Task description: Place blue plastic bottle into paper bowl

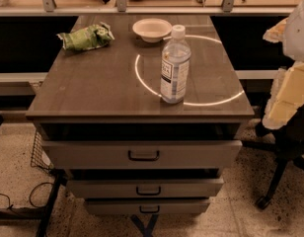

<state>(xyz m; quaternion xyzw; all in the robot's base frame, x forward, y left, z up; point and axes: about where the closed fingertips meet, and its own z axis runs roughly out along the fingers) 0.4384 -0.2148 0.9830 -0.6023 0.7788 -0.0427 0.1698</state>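
The pale arm hangs at the right edge, its gripper (286, 90) right of the smooth desk (93, 83); its jaws are wide open. The clear, white-capped blue plastic bottle (174, 65) stands upright mid-desk, the shallow round paper bowl (151, 29) just beyond it

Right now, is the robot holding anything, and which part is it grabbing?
Nothing is held. The blue plastic bottle stands on the cabinet top, and the gripper is off at the right edge, touching nothing.
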